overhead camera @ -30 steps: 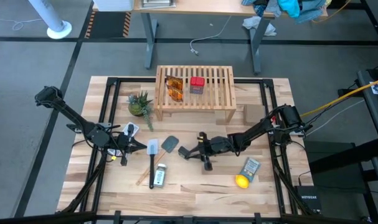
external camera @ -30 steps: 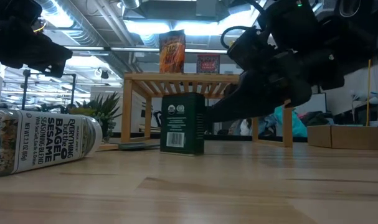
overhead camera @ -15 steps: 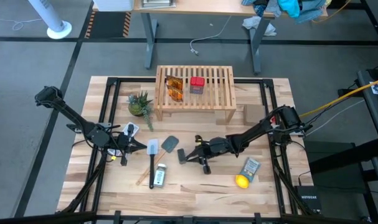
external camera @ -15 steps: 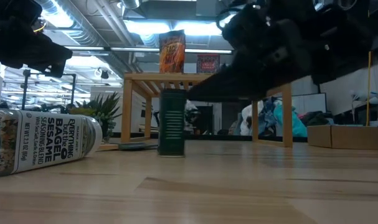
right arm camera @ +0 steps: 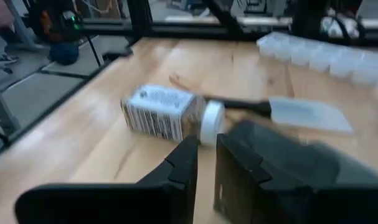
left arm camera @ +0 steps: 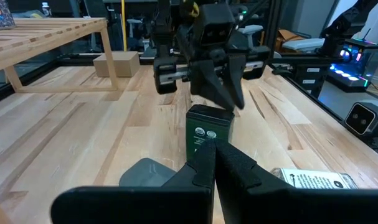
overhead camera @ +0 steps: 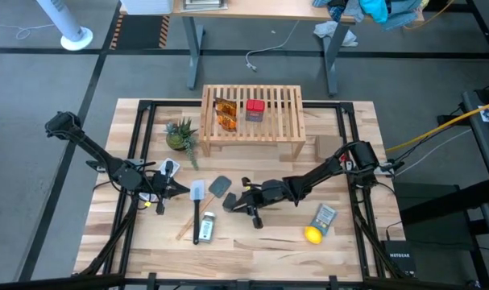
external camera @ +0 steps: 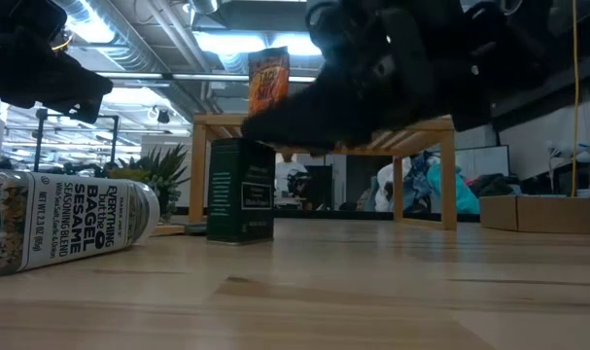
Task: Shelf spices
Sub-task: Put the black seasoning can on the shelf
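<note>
Rack (overhead camera: 252,117) held two packets (overhead camera: 224,113) & red box (overhead camera: 255,109); dark green box (external camera: 240,190) stood mid-table under R gripper (overhead camera: 230,205), fingers narrowed, grip unclear; bottle (overhead camera: 207,226) lay near; L gripper (overhead camera: 175,190) shut, idle at left.

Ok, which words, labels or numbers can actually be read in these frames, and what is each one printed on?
"EVERYTHING but the BAGEL SESAME SEASONING BLEND": on the clear bottle lying on its side.
"NET WT. 2.3 OZ (65g)": on that same bottle.
Dark green box standing on the table: round seals and small print, too small to read.
Orange packet on the shelf: lettering blurred, unreadable.
Grey-blue packet: print too small to read.
</note>
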Controlling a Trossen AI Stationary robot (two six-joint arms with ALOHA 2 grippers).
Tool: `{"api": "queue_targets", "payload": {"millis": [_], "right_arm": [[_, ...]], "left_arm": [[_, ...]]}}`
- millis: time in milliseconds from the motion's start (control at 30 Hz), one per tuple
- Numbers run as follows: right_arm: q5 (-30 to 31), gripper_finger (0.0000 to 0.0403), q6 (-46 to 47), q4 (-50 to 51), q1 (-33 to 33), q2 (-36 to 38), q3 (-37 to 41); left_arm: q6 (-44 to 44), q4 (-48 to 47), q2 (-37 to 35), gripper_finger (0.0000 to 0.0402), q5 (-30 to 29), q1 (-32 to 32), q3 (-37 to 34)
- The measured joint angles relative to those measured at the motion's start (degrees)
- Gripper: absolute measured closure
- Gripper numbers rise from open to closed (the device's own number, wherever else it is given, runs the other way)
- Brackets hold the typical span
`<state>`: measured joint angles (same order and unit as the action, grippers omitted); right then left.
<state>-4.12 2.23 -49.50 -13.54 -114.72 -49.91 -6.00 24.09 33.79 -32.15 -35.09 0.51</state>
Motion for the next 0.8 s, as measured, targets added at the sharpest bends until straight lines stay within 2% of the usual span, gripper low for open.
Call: {"api": "queue_targets", "payload": {"millis": [233,500,800], "right_arm": [[0.0,0.0338,-3.01,0.13,0.0,0.02,-1.66],[-0.67,0.0338,-4.0,6.0,0.04,0.09,-1.64],[-7.02,0.0338,-3.65,9.72,0.04,0.07,-3.45]], "left_arm": [[-0.02,-0.01,0.0,0.0402,0.01,0.0,0.0],[-2.29,-1.28,0.01,0.0401,0.01,0.0,0.0],[-2.99,-1.2,-0.01,0.0402,-0.02,-0.01,0.0]]}}
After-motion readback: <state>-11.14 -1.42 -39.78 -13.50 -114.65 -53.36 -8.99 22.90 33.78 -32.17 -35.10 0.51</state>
